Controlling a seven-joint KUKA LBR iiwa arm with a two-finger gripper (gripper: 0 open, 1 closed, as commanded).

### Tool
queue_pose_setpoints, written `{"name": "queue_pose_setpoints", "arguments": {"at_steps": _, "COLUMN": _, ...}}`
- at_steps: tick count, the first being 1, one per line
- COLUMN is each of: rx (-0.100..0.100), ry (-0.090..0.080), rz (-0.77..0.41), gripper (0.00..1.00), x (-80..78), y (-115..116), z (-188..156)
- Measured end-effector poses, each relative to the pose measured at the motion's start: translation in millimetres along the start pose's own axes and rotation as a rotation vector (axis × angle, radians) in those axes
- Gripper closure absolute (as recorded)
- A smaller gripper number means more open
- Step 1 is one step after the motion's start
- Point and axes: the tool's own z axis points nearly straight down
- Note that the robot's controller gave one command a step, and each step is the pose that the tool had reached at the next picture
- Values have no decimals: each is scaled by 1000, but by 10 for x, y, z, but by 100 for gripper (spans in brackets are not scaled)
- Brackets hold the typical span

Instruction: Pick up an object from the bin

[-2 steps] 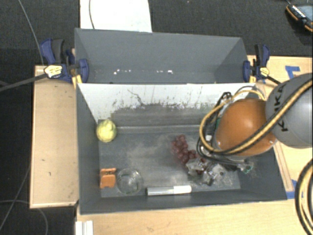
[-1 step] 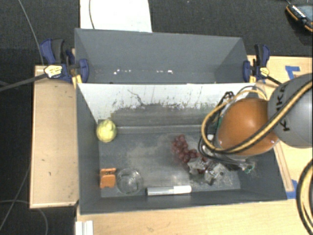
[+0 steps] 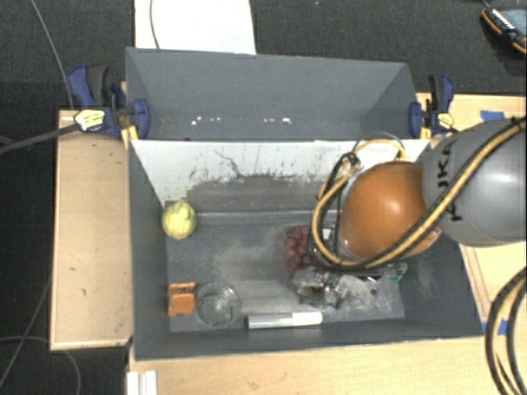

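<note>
Gripper (image 3: 326, 288) is low over the bin floor (image 3: 247, 262), right of the middle, under the orange wrist cover (image 3: 380, 212); whether it is open or closed I cannot tell. Just beside it, toward the view's left, lies a dark red lumpy thing (image 3: 296, 247) of uneven shape. That floor is grey and scuffed pale in the middle, with a white pen (image 3: 284, 321), a clear cup (image 3: 216, 304) and an orange block (image 3: 181, 299) along the front wall, a yellow-green ball (image 3: 179, 220) at the left wall, and bare room between these and the arm (image 3: 482, 183).
</note>
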Motion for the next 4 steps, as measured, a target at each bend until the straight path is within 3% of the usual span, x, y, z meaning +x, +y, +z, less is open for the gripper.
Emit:
{"name": "queue_pose_setpoints", "arguments": {"at_steps": 1, "rx": 0, "ry": 4, "rz": 234, "gripper": 100, "x": 420, "y": -257, "z": -4}}
{"name": "queue_pose_setpoints", "arguments": {"at_steps": 2, "rx": 0, "ry": 4, "rz": 235, "gripper": 100, "x": 420, "y": -257, "z": -4}}
{"name": "queue_pose_setpoints", "arguments": {"at_steps": 4, "rx": 0, "ry": 1, "rz": 270, "gripper": 100, "x": 627, "y": -387, "z": -6}}
